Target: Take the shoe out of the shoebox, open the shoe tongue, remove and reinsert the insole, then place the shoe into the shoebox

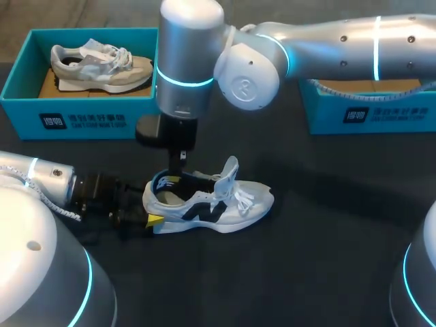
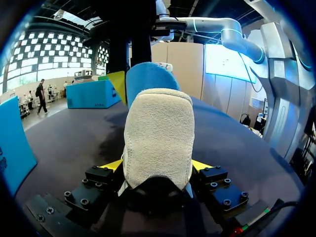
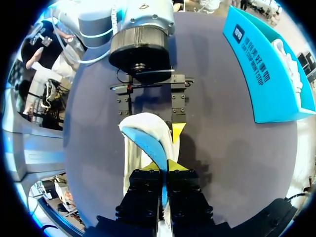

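A white and navy shoe [image 1: 218, 201] lies on the dark table, toe to the right, tongue raised. My left gripper [image 1: 151, 219] comes in low from the left and is shut on the shoe's heel [image 2: 158, 133], a yellow tip on either side. From above, my right gripper [image 3: 163, 167] reaches down into the shoe's opening. It is shut on the blue insole [image 3: 148, 143], whose heel end stands up out of the shoe [image 2: 148, 79]. In the head view the right fingers show at the opening.
A teal shoebox [image 1: 82, 119] at the back left holds a grey shoe [image 1: 102, 67]. A second teal shoebox [image 1: 368, 114] stands at the back right, partly behind my right arm. Bare table lies in front of and to the right of the shoe.
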Available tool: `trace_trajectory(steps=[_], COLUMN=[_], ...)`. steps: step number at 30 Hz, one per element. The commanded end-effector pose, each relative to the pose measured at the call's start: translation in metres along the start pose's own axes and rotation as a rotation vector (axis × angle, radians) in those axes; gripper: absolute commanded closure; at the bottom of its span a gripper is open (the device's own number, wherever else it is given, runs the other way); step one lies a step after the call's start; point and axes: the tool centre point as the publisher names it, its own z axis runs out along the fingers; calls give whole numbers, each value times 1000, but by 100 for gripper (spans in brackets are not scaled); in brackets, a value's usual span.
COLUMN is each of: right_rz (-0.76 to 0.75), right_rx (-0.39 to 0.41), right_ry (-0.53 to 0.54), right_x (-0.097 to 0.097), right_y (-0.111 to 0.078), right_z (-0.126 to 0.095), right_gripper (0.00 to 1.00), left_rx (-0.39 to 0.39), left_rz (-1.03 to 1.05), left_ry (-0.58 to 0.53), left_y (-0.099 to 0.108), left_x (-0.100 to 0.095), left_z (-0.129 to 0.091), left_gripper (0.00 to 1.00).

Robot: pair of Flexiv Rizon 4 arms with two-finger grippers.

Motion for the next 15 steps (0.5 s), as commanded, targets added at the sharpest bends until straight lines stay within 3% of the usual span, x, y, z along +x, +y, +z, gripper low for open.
trace_trajectory(steps=[1, 7, 15], right_rz=[2, 15, 23], right_rx=[-21, -30, -124], right_ry=[18, 10, 18], right_x=[1, 0, -5], right_y=[-7, -8, 1], right_z=[-18, -35, -47], right_gripper=[100, 100, 100], left_rx=[-3, -3, -3], left_rz=[0, 0, 0], left_ry=[2, 2, 2], left_y=[3, 3, 3], left_x=[-2, -2, -2], left_z=[2, 2, 2], left_gripper=[100, 100, 100])
